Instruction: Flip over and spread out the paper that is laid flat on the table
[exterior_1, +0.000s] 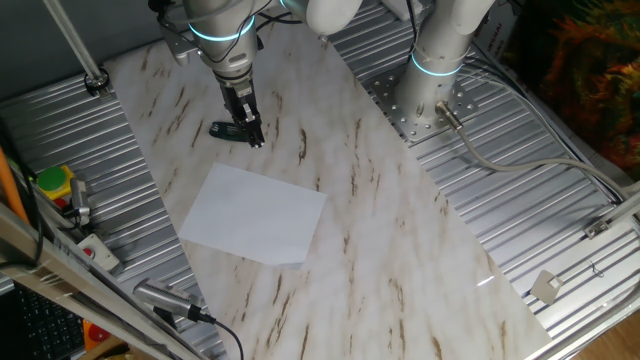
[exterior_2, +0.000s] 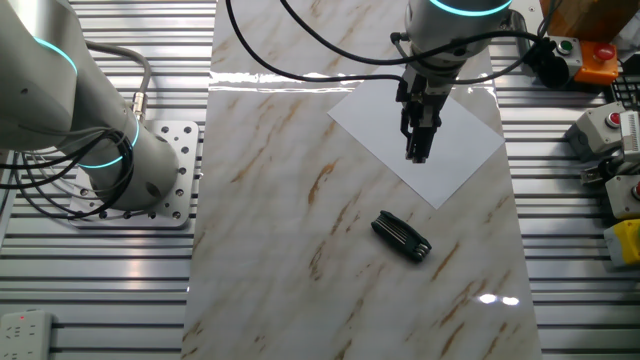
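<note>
The paper (exterior_1: 255, 213) is a plain white sheet lying flat on the marble-patterned table (exterior_1: 390, 240), turned at a slight angle. It also shows in the other fixed view (exterior_2: 455, 140). My gripper (exterior_1: 254, 135) points down and hangs above the table, just past the paper's far edge in one fixed view. In the other fixed view my gripper (exterior_2: 417, 150) appears over the sheet. Its fingers are spread apart and hold nothing. It does not touch the paper.
A black folding tool (exterior_1: 228, 130) lies on the table beside the gripper, also in the other fixed view (exterior_2: 401, 237). The arm's base (exterior_1: 435, 70) stands on a ribbed metal panel (exterior_1: 530, 200). Button boxes (exterior_1: 52, 187) and a cable sit at the left edge.
</note>
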